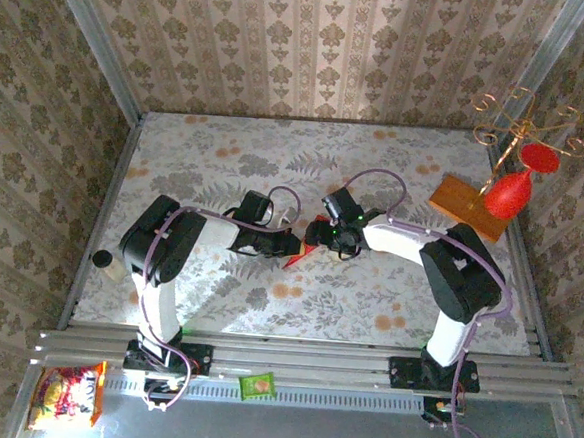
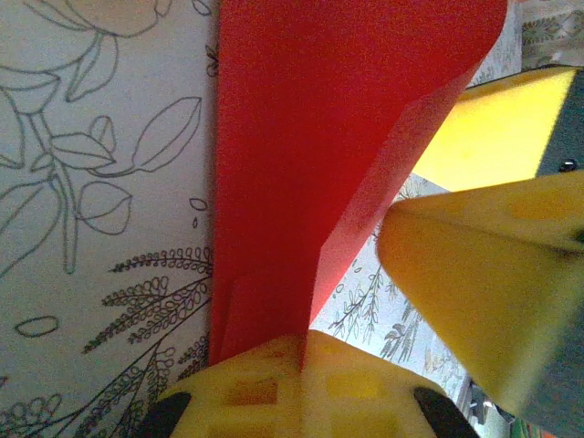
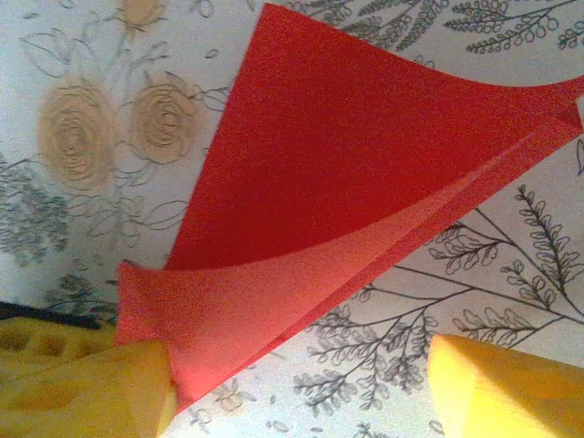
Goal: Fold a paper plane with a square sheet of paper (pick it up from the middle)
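The square sheet of paper (image 2: 301,155) is a creased, pointed bright red shape with one flap lifted off the table; whether it forms the paper plane I cannot tell. My left gripper (image 2: 303,345) is shut on its near edge, the red sheet pinched between the yellow fingers. In the top view both grippers meet at the table's middle, the left gripper (image 1: 286,245) beside the right gripper (image 1: 321,237), with the paper (image 1: 294,258) between and below them. My right gripper (image 3: 297,365) stands open. Its left finger (image 3: 128,383) touches the paper's (image 3: 328,182) lower corner and its right finger (image 3: 497,388) is over bare table.
An orange-brown wooden board (image 1: 454,198) lies at the back right, with a red goblet ornament (image 1: 507,194) and a gold wire stand (image 1: 524,120) on it. A small dark-capped cylinder (image 1: 104,261) sits at the left edge. Snack packets (image 1: 64,394) lie below the front rail.
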Robot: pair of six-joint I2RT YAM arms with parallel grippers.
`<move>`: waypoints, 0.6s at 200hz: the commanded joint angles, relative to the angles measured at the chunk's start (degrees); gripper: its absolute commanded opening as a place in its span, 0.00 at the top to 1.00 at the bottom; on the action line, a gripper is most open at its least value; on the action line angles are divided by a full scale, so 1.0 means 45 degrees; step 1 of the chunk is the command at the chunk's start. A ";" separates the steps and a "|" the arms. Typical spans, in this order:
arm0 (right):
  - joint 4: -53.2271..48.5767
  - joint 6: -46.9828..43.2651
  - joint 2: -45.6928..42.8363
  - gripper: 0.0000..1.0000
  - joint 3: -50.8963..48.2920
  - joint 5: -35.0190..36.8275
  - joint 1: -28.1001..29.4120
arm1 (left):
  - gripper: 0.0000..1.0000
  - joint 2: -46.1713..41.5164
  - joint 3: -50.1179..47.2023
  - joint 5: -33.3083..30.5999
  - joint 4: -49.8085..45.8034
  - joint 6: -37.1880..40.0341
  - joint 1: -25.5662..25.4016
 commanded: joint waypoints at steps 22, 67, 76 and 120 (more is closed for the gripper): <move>-0.0901 0.0033 0.0690 0.24 0.0543 0.0762 0.0062 | 0.93 0.0179 0.0250 0.0166 -0.0530 0.0163 -0.0029; -0.1738 0.0723 0.1527 0.25 0.1132 0.1166 0.0062 | 0.84 -0.0092 0.0079 0.0162 -0.0562 0.0224 -0.0011; -0.1844 0.0800 0.1683 0.26 0.1203 0.1176 0.0062 | 0.81 -0.0260 -0.0004 0.0127 -0.0601 0.0263 -0.0011; -0.1970 0.0858 0.1904 0.26 0.1265 0.1082 0.0043 | 0.74 -0.1419 -0.0107 -0.0786 -0.2103 0.1078 0.0008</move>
